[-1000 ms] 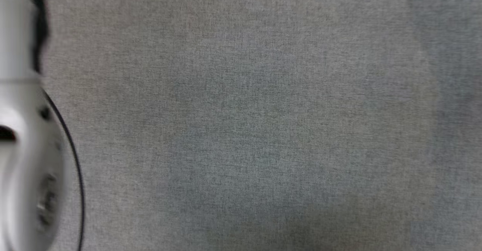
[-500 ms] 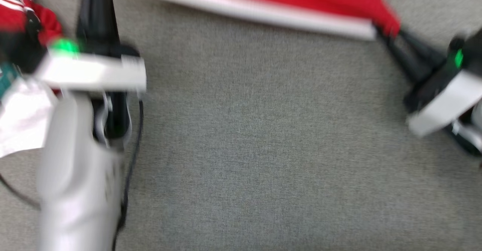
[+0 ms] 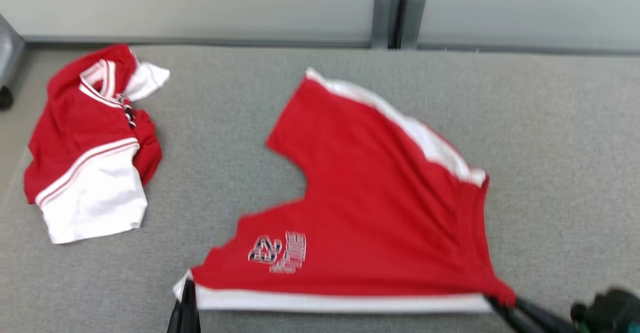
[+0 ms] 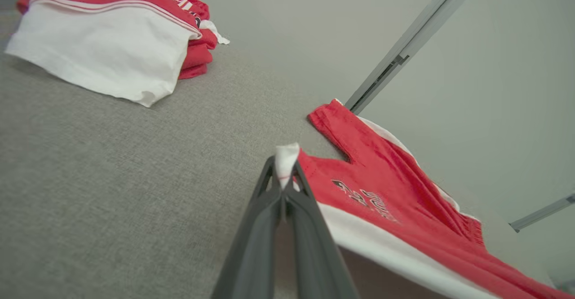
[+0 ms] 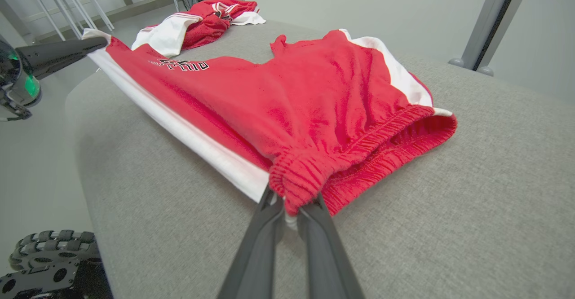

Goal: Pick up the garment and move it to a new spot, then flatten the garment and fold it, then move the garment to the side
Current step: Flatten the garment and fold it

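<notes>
Red shorts (image 3: 385, 198) bear a print (image 3: 277, 253) too blurred to read.

1. On the red shorts (image 3: 380, 203), near one leg hem: a black-and-white print (image 3: 278, 253) is showing two digits, seemingly "23", beside a short word that is blurring past reading.
2. On the second red-and-white garment (image 3: 90, 143): small dark neckline marks are proving illegible.

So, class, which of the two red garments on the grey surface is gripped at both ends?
The red shorts, stretched between the left gripper and right gripper. The other garment lies crumpled and untouched, off to the left.
</notes>
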You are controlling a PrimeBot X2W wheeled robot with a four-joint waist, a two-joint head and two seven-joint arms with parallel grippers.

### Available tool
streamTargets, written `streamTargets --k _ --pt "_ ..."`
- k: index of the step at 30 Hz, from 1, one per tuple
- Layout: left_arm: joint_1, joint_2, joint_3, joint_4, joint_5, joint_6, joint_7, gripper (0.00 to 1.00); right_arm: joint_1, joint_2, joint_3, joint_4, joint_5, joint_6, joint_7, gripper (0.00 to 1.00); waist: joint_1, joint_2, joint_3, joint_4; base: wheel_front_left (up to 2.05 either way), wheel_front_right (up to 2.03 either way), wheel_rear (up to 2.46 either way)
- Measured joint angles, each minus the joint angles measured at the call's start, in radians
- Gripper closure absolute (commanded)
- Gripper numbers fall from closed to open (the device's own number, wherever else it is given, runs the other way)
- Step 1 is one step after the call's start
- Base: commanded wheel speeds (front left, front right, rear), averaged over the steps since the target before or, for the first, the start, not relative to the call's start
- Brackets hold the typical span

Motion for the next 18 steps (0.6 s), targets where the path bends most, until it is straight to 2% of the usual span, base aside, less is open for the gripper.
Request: streamTargets --k 5,8,12,18 --pt "0.155 0.005 -0.021 -0.124 -0.018 0.04 0.018 1.0 0.244 0.001 -0.083 -0.101 -0.008 0.0 0.047 1.0 0.0 0.0 -0.055 0.029 0.0 0.0 0.0" --pt "0.198 0.02 -0.027 -0.171 -0.019 0.052 0.05 1.0 0.305 0.03 -0.134 -0.158 -0.02 -0.001 0.086 1.0 0.0 0.0 -0.05 0.036 0.0 0.0 0.0" --pt "0.154 0.062 -0.023 -0.185 0.006 0.067 0.102 1.0 0.294 0.075 -0.16 -0.195 -0.044 -0.002 0.131 1.0 0.0 0.0 -0.024 0.017 0.0 0.0 0.0" --pt "-0.053 0.144 0.0 -0.207 0.042 0.078 0.216 1.0 0.161 0.131 -0.155 -0.216 -0.026 -0.003 0.177 1.0 0.0 0.0 0.031 -0.021 0.0 0.0 0.0"
